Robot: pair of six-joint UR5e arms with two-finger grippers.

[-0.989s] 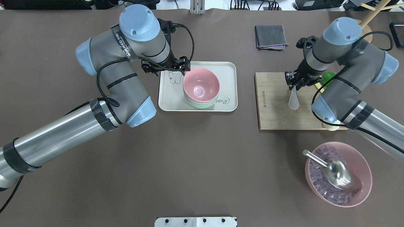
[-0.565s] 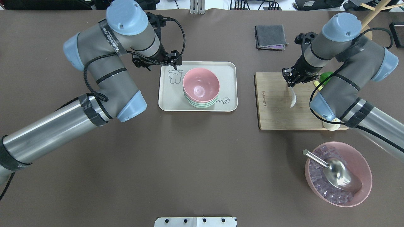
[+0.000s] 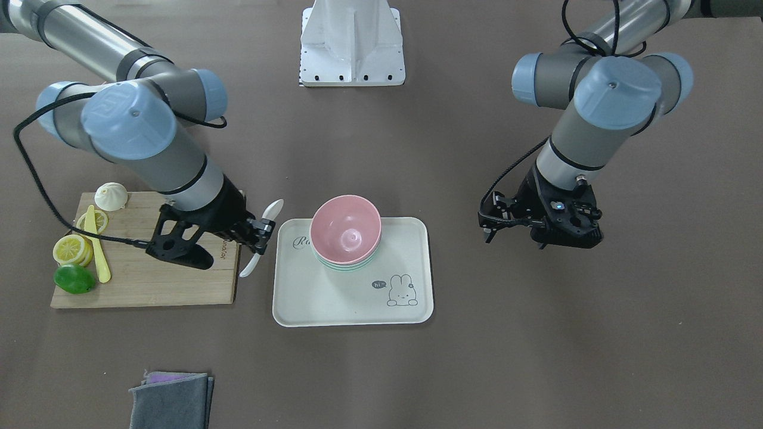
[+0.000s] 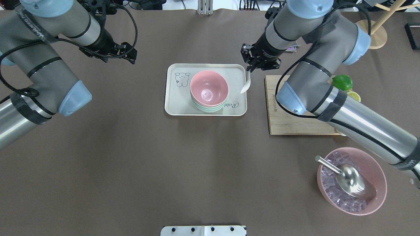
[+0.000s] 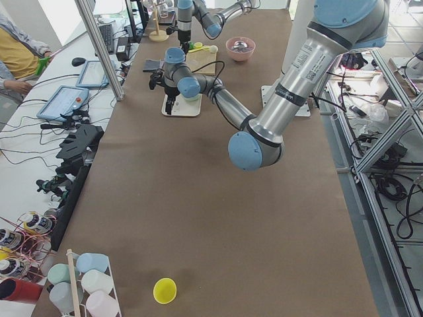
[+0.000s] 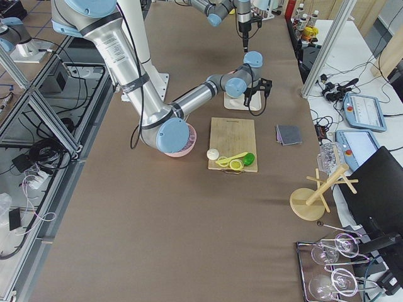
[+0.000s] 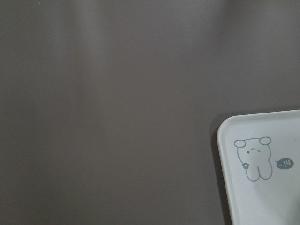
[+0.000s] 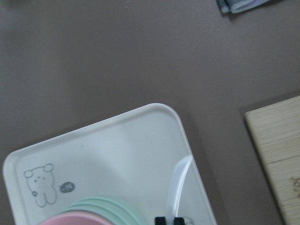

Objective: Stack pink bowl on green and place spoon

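Observation:
The pink bowl sits nested on the stack of green bowls on the cream tray. My right gripper is shut on the handle of the white spoon, which hangs above the tray's right edge, beside the bowls and not touching them. In the front view that gripper holds the spoon tilted between the board and the tray. The right wrist view shows the spoon's handle over the tray's corner. My left gripper is open and empty over bare table, left of the tray.
A wooden cutting board lies right of the tray with a lime, lemon slices, a yellow knife and a white bun. A pink bowl of ice with a metal scoop stands front right. A grey cloth lies far back.
My right gripper has carried the spoon left, from over the cutting board to the tray's right edge. My left gripper has drawn back left, away from the bowls and tray.

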